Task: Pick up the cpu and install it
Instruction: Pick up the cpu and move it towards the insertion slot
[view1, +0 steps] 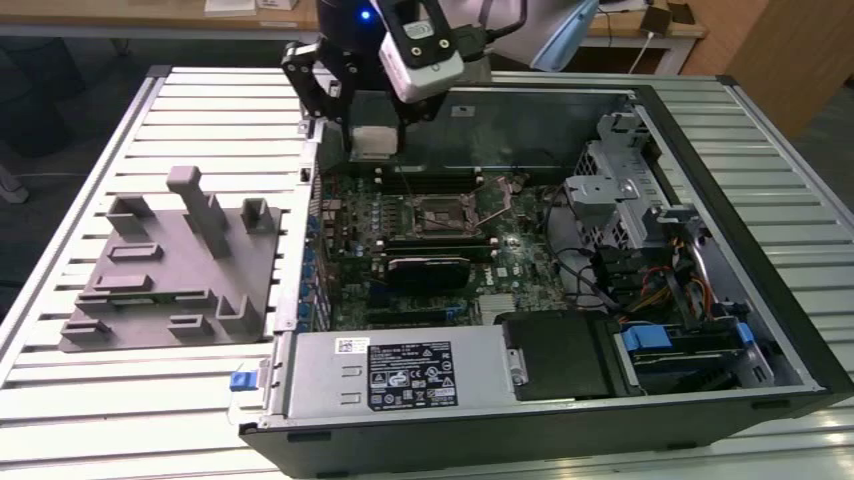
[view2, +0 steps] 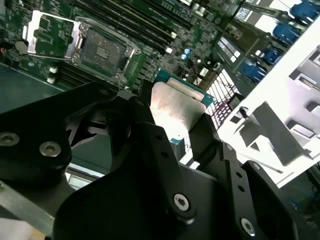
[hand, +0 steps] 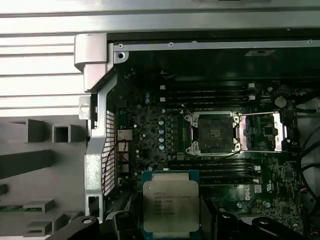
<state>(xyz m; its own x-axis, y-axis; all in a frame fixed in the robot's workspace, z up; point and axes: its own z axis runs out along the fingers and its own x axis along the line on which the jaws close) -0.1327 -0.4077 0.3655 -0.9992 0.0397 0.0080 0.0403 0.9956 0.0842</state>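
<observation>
Gripper, black and two-fingered, with its jaws about half open on opposite edges of the cpu. The cpu is gripped flat, its silver top facing the first wrist view, where the fingers flank it. In the exterior view the gripper hangs over the far part of the open computer case, toward the exterior view's left, with the cpu a pale square between its jaws, clear of the circuit board.

Beyond the cpu lies the green circuit board. On it is the square socket, uncovered, its metal hold-down frame swung open to one side; both wrist views show this. The cpu is near the socket but apart from it.

In the exterior view the socket sits mid-board and a grey power supply fills the case's near end. A grey fixture with upright posts lies just beside the case on the slatted table.
</observation>
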